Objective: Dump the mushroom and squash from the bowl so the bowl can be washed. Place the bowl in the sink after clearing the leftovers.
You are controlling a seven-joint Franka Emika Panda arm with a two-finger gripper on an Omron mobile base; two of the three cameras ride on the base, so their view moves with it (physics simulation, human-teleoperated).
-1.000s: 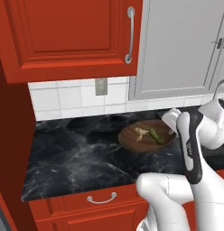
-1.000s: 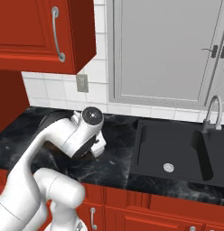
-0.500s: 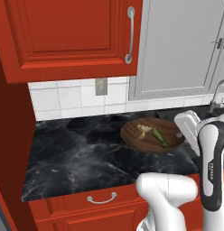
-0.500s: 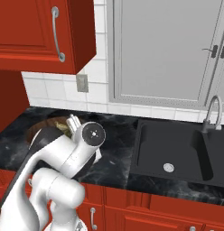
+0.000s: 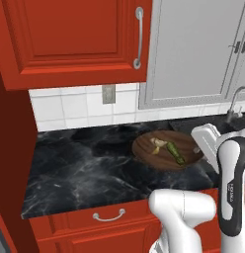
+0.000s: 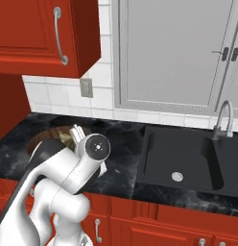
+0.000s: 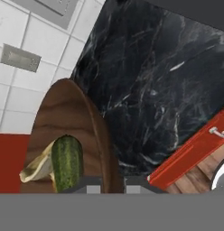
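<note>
Gripper [image 7: 106, 184] sits at the near rim of the bowl [image 7: 73, 117], seen from the hand camera: one dark tip lies over the bowl's inside, the other just outside the rim, so the rim runs between them. The pads actually press the wood.

Left base view, left to right: red upper cabinet [image 5: 70, 39] with a silver handle, outlet plate [image 5: 108, 93] on the white tile, black marble counter [image 5: 80, 168] below. The bowl [image 5: 164, 158] is held up above the counter right of centre. Inside it the mushroom [image 5: 156, 145], pale and small, lies left of the squash [image 5: 175, 152], a dark-green strip running toward the near rim. The two are just beside each other. The arm's white wrist covers the bowl's right edge.

Right base view: the bowl [image 6: 41, 141] peeks out behind the arm's upper link at left. The sink [image 6: 188, 161] lies well apart to the right, black, with a round silver drain [image 6: 177, 176] and a curved faucet [image 6: 224, 117] behind it.
</note>
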